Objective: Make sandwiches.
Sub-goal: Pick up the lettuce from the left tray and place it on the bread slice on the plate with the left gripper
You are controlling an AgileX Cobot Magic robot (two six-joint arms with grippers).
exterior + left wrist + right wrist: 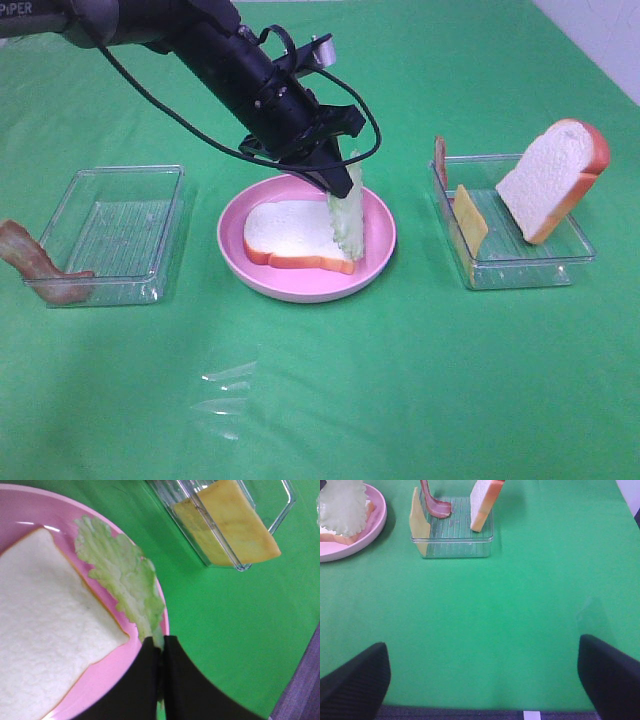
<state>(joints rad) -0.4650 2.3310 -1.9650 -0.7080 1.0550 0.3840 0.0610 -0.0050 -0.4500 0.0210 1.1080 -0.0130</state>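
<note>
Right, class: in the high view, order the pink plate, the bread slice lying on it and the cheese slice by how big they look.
Largest to smallest:
1. pink plate
2. bread slice
3. cheese slice

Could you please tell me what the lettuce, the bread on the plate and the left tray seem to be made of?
Lettuce: probably soft rubber or plastic, matte; thin and crinkled, standing stiffly.
Bread: likely foam, matte; fine porous face.
Left tray: clear hard plastic, glossy; see-through with ribbed floor.
</note>
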